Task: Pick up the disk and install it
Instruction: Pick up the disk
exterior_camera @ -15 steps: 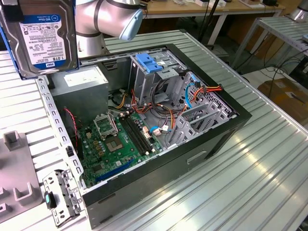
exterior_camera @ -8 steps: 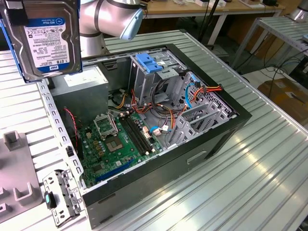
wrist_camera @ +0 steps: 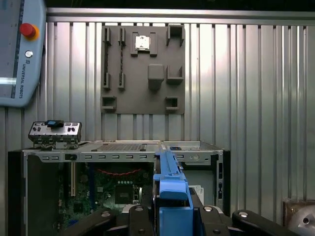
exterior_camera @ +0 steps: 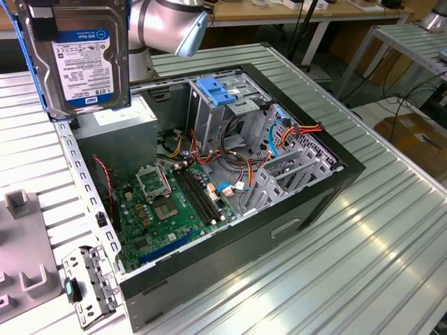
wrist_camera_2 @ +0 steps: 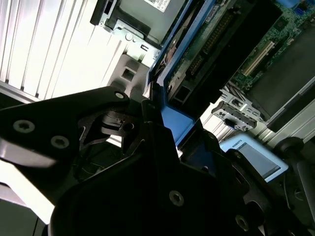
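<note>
Arm [exterior_camera: 167,21] high over the computer case [exterior_camera: 209,276], gripper [wrist_camera: 172,210] apparently clamped tight on the disk [exterior_camera: 84,59].

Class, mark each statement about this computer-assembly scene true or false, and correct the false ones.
1. The claw grips the disk by its blue carrier. True.
2. The disk sits inside the metal cage. False: it is held in the air, apart from the cage, toward the exterior view's left.
3. The computer case lies open, with its green motherboard showing. True.
4. The latch atop the cage is red. False: it is blue.
</note>
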### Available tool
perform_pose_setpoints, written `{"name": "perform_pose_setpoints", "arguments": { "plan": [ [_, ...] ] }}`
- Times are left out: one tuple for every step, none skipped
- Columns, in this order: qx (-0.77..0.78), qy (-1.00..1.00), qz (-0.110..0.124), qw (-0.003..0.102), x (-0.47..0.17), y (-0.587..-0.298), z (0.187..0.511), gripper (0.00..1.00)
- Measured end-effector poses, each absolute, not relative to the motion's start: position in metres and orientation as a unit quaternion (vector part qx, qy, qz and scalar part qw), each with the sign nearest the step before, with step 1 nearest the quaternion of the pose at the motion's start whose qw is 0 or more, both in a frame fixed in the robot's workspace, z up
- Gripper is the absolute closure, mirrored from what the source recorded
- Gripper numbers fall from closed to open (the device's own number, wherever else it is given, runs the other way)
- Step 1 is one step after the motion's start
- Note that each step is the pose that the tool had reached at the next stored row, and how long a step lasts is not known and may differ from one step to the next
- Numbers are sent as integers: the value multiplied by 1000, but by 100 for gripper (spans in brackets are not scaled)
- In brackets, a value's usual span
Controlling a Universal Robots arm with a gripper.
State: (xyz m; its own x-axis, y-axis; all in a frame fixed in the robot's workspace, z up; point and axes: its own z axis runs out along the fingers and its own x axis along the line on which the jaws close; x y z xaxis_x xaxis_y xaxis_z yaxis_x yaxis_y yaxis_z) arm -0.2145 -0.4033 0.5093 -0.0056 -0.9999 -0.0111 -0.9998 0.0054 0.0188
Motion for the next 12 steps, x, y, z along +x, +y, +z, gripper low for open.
{"name": "perform_pose_setpoints", "arguments": {
  "plan": [
    [705,-709,-11,3,-213,-404,509,63],
    [705,-709,-10,3,-211,-404,509,63],
    [705,-709,-10,3,-209,-404,509,63],
    [705,-709,-10,3,-207,-404,508,63],
    [705,-709,-10,3,-205,-404,508,63],
    [705,-709,-10,3,-202,-405,508,63],
    [705,-709,-10,3,-200,-405,508,63],
    [705,-709,-10,3,-196,-405,507,63],
    [705,-709,-10,3,-191,-406,507,63],
    [705,-709,-10,4,-188,-406,507,63],
    [705,-709,-10,4,-186,-406,507,63],
    [705,-709,-9,4,-184,-406,506,63]
  ]
}}
